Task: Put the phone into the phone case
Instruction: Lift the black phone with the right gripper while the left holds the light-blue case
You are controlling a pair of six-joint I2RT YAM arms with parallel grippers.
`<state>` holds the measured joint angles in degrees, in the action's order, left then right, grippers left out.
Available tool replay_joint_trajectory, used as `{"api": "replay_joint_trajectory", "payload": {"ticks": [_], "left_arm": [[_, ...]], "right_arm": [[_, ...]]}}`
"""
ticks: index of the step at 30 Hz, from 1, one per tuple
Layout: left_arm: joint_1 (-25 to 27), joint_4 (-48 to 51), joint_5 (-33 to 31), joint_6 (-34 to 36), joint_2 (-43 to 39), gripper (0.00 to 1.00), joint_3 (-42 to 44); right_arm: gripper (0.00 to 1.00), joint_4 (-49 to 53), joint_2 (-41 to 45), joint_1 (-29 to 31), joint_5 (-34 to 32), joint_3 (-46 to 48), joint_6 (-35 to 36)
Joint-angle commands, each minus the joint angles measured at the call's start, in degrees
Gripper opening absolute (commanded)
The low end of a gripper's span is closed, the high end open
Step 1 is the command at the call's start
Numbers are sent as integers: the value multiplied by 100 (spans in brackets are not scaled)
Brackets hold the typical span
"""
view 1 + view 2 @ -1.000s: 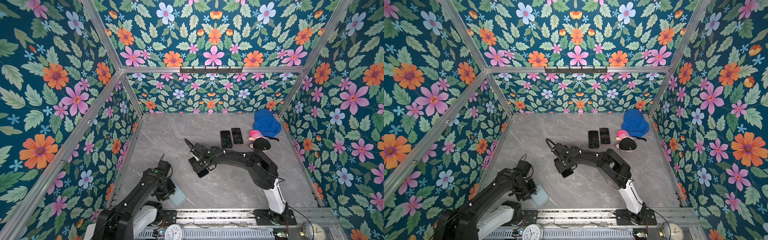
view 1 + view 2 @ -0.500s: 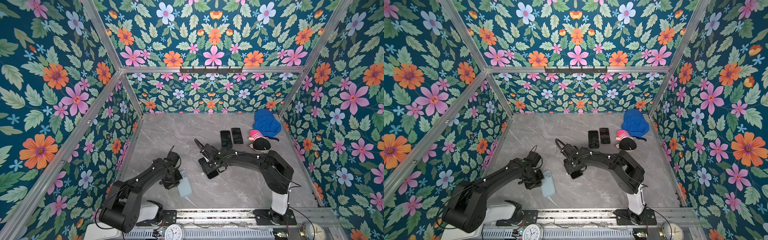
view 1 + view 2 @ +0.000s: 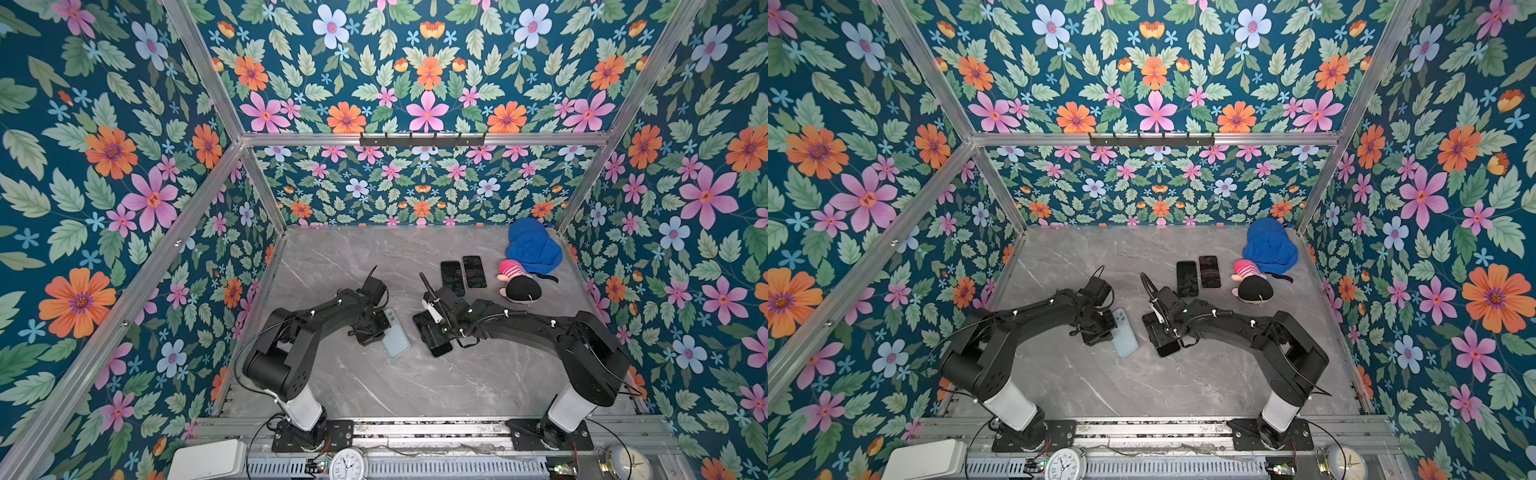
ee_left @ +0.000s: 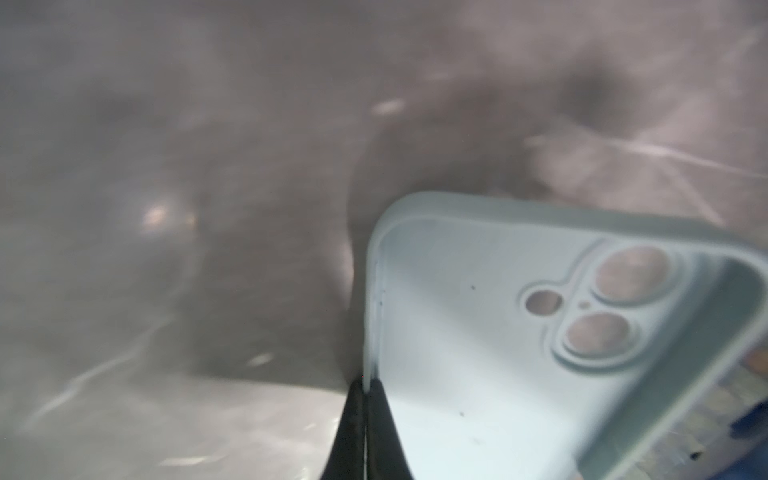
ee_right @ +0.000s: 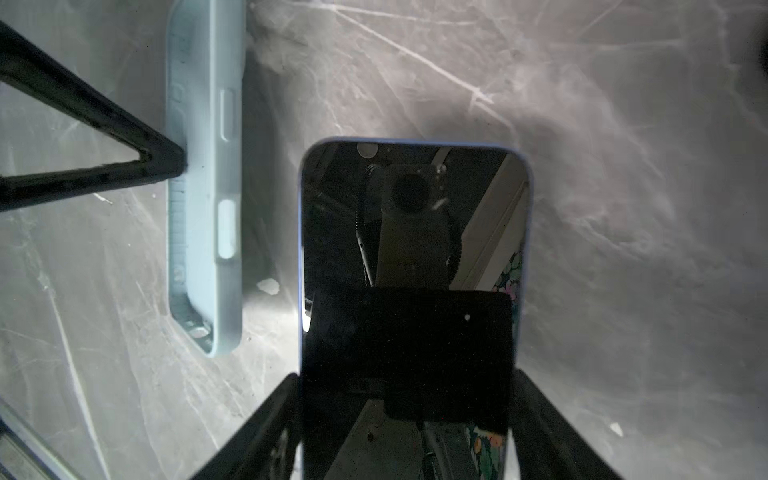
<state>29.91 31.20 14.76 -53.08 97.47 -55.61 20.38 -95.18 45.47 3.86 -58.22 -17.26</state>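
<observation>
The light blue phone case (image 3: 395, 334) (image 3: 1125, 334) is near the table's middle, its open side and camera cut-outs showing in the left wrist view (image 4: 519, 332). My left gripper (image 3: 374, 332) (image 4: 365, 382) is shut on one long side wall of the case. Just to its right, the dark phone (image 3: 441, 349) (image 5: 415, 249) is held screen up, tilted and a little above the table. My right gripper (image 3: 434, 328) (image 5: 407, 382) is shut on it across its width. In the right wrist view the case (image 5: 208, 187) lies parallel to the phone, a narrow gap apart.
Two more dark phones (image 3: 452, 277) (image 3: 474, 272) lie side by side behind the right gripper. A plush doll (image 3: 521, 286) and a blue cloth (image 3: 534, 247) sit at the back right. Floral walls close in three sides of the grey table (image 3: 415, 386).
My left arm has swung from the near left corner toward the middle with the case, and its jaws have closed on the case's wall. My right gripper has moved the phone a little to the right.
</observation>
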Motion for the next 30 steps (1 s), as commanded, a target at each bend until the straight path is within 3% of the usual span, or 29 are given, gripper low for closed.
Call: {"api": "replay_joint_trajectory", "payload": {"ticks": [1, 9, 12, 16, 24, 30], "left_arm": [[97, -118, -51, -210, 252, 10, -296], [123, -928, 415, 13, 26, 42, -135], [-68, -2145, 1174, 146, -462, 44, 489], [-121, -4267, 2439, -280, -668, 45, 1069], [-187, -5297, 2997, -484, -586, 47, 1297], [-249, -5491, 3147, -471, -336, 47, 1299]], "right_arm": [[70, -332, 280, -94, 25, 117, 217], [70, -720, 595, -280, 67, 523, 523], [70, -910, 588, -293, 73, 591, 674], [70, -1036, 571, -293, 133, 606, 724], [70, -954, 424, -291, 181, 398, 759], [69, -912, 403, -293, 240, 300, 728]]}}
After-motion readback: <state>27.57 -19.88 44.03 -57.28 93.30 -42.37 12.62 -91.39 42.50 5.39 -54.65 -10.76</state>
